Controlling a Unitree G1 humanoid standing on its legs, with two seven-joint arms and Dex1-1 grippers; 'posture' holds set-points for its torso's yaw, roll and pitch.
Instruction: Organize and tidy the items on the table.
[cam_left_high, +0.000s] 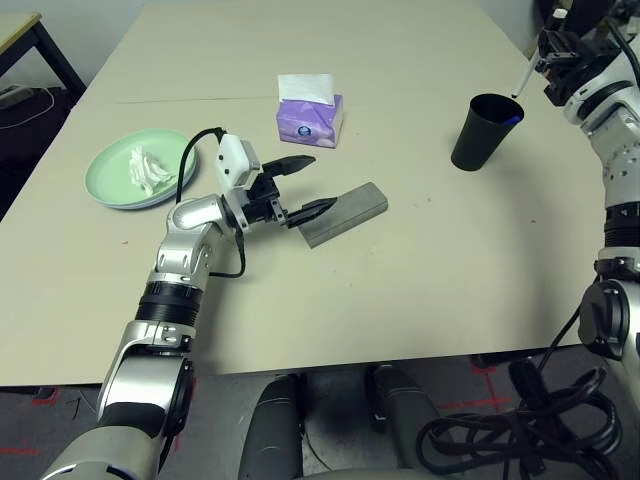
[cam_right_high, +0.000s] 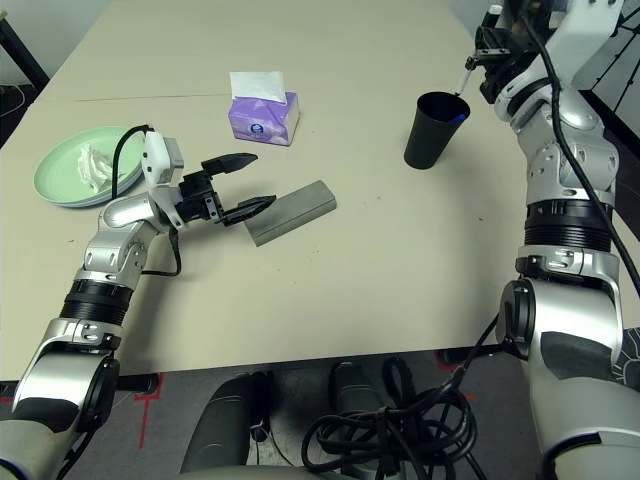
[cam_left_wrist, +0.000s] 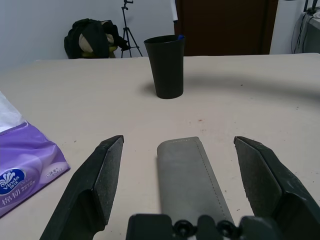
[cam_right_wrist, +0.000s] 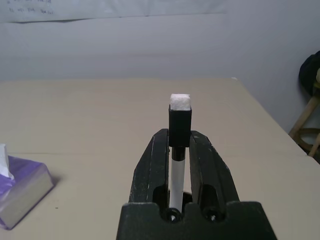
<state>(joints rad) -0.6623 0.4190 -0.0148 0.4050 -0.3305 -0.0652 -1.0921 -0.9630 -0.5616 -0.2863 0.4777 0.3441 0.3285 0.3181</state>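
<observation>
1. Head cameras: I see a smooth beige table (cam_left_high: 420, 290) over a dark floor with red marks. My left gripper (cam_left_high: 305, 187) stands wide open, level, straddling the near end of the grey case (cam_left_high: 345, 213), which lies flat with its long axis slanting away to the right. Nearby are a purple tissue box (cam_left_high: 310, 118), a green plate (cam_left_high: 125, 185) with a crumpled tissue (cam_left_high: 148, 170), and an upright black cup (cam_left_high: 482, 131).
2. Left wrist: the case (cam_left_wrist: 192, 175) runs straight out between my fingers (cam_left_wrist: 102, 180), untouched, pointing towards the cup (cam_left_wrist: 166, 65); a tripod stands against the far wall.
3. Right wrist: my right gripper (cam_right_wrist: 180, 150) is clamped on the pen (cam_right_wrist: 179, 125), its white tip forward; the wall is pale.
</observation>
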